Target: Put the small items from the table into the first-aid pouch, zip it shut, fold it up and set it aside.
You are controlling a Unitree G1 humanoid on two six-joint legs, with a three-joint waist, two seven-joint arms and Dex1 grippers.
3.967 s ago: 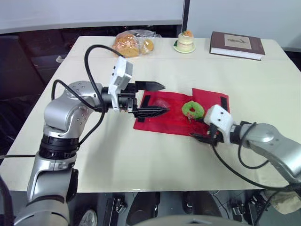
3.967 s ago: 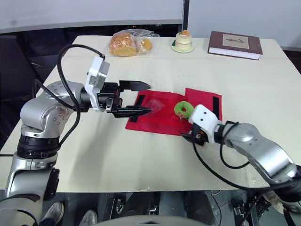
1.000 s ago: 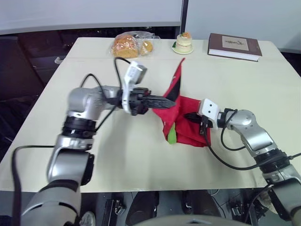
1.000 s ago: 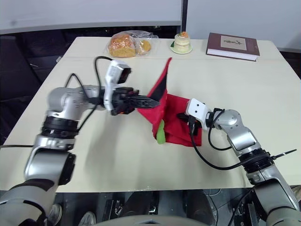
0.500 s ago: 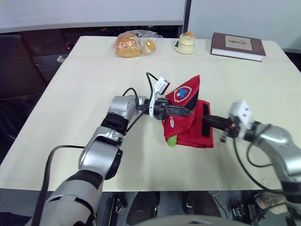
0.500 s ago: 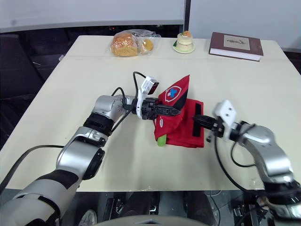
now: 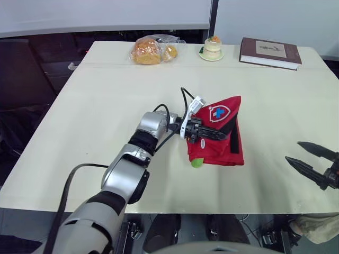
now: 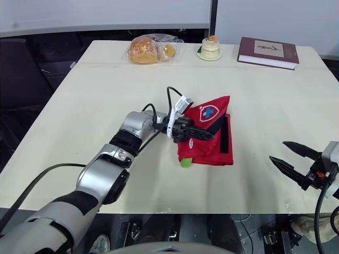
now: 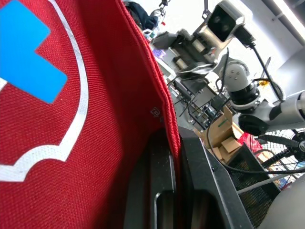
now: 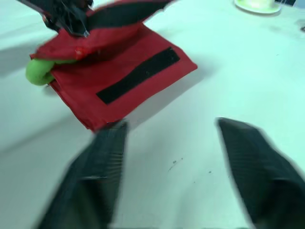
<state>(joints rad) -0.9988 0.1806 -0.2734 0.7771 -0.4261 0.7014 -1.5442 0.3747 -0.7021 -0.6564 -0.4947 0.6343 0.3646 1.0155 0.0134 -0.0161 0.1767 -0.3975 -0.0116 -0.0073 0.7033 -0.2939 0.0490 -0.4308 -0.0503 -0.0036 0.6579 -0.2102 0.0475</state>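
Left eye view | 1 pouch point(image 7: 217, 153) | 1 green item point(image 7: 197, 162) | left claw point(image 7: 222, 136) grips pouch | right claw point(image 7: 292, 151) spread

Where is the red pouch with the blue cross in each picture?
Left eye view: the red first-aid pouch lies on the table, just right of the middle.
Right eye view: near the middle.
Left wrist view: up close, its blue cross showing.
Right wrist view: ahead of the open right claw, folded.
Shared landmark: the left claw pinching the pouch's flap.
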